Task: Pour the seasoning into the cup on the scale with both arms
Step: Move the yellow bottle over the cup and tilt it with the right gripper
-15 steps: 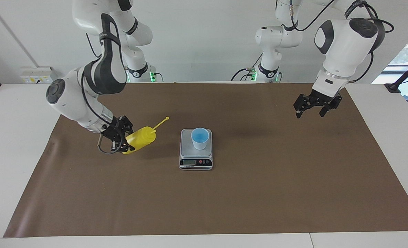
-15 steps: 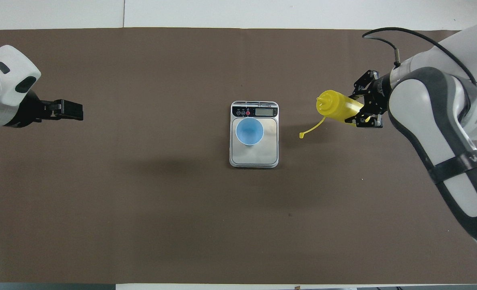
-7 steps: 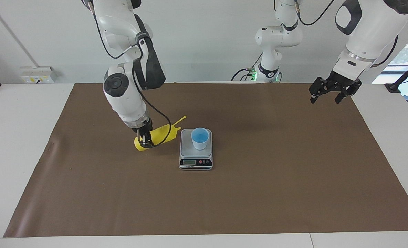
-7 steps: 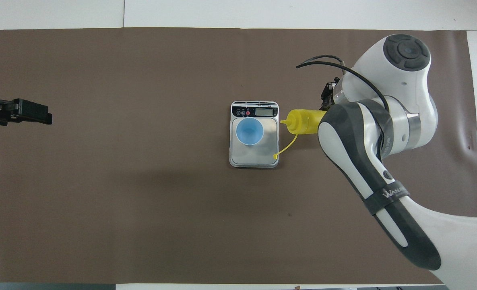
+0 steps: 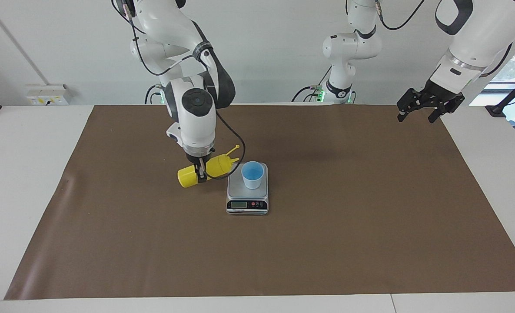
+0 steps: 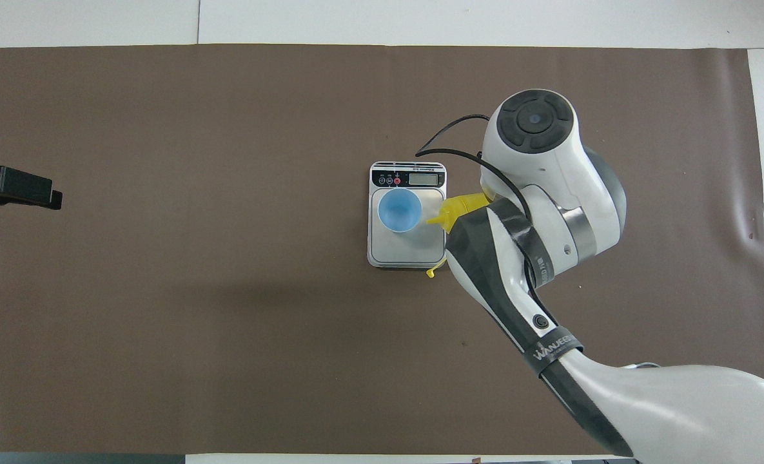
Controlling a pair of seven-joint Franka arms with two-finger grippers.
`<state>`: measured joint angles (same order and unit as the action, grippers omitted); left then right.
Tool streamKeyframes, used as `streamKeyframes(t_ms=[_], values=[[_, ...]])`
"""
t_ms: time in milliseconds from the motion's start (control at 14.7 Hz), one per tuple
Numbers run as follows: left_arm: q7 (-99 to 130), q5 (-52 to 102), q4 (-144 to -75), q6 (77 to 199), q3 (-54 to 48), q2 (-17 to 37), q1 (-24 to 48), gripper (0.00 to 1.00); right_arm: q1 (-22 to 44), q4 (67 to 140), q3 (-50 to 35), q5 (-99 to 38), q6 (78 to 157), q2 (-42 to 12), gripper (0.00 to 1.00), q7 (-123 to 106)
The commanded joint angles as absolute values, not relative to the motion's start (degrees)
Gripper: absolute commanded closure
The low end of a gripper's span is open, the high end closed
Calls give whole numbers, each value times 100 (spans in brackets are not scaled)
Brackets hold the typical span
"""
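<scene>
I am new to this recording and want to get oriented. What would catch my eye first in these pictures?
The bright yellow seasoning stands out first: the right tool holds it on its side in the air, with the nozzle pointing toward the light blue cup. The cup stands on the silver scale in the middle of the brown mat. The left tool waits open over the mat's edge at its own end.

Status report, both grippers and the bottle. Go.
Right gripper shut on seasoning bottle, held sideways, nozzle over the scale edge beside the cup. Left gripper open, waiting over the mat's edge. Nothing in the way.
</scene>
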<state>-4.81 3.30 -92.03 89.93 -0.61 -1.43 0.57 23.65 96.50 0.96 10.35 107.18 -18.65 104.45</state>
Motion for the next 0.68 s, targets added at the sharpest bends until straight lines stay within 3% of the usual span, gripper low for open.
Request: streamKeyframes(t_ms=[0, 611], values=[[-659, 282, -9149, 8877, -123, -158, -53, 0, 2408, 8372, 97, 1301, 9970, -2581, 100, 10600], [-624, 255, -9219, 8736, -141, -220, 9, 0, 2557, 7841, 97, 1686, 9511, -3023, 100, 10722]])
